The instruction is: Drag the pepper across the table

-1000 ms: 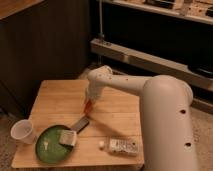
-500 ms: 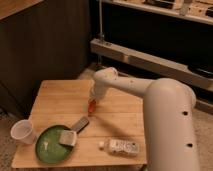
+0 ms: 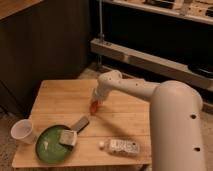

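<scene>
The pepper [image 3: 93, 107] is a small red-orange piece on the light-wood table [image 3: 60, 95], near the middle of the top. My gripper [image 3: 96, 101] reaches down from the white arm and has the pepper at its tip, moving along with it. The arm comes in from the right and covers part of the table's right side.
A green plate [image 3: 50, 145] with a beige sponge [image 3: 67, 137] and a grey utensil [image 3: 80, 123] lies at the front left. A white cup [image 3: 23, 131] stands at the left edge. A clear plastic bottle [image 3: 120, 146] lies near the front edge. A dark cabinet stands behind.
The gripper and the pepper have shifted a little toward the right and front of the table. The other things have not moved.
</scene>
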`<state>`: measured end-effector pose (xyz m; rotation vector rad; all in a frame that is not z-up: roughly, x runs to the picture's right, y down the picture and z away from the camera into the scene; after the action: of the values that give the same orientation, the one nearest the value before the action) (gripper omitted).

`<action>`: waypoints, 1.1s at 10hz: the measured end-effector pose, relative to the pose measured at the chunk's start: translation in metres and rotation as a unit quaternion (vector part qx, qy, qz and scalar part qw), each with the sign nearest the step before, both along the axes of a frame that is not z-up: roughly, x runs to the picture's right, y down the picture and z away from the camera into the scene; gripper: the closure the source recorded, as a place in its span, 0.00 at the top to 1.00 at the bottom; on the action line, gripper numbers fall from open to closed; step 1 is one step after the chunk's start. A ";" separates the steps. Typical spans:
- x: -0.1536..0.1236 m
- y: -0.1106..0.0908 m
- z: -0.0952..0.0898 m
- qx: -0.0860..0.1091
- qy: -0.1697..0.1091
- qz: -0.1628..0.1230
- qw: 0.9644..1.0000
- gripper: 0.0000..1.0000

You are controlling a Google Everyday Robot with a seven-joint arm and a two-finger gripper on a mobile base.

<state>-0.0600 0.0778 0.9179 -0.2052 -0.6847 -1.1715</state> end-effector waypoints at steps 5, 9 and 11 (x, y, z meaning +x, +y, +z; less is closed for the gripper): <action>0.033 -0.005 -0.001 0.002 0.010 0.031 0.999 0.00; 0.051 -0.002 0.001 -0.004 0.022 0.046 0.999 0.00; 0.058 -0.001 0.002 -0.003 0.031 0.050 0.998 0.00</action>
<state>-0.0021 0.0764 0.9196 -0.2099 -0.6365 -1.0634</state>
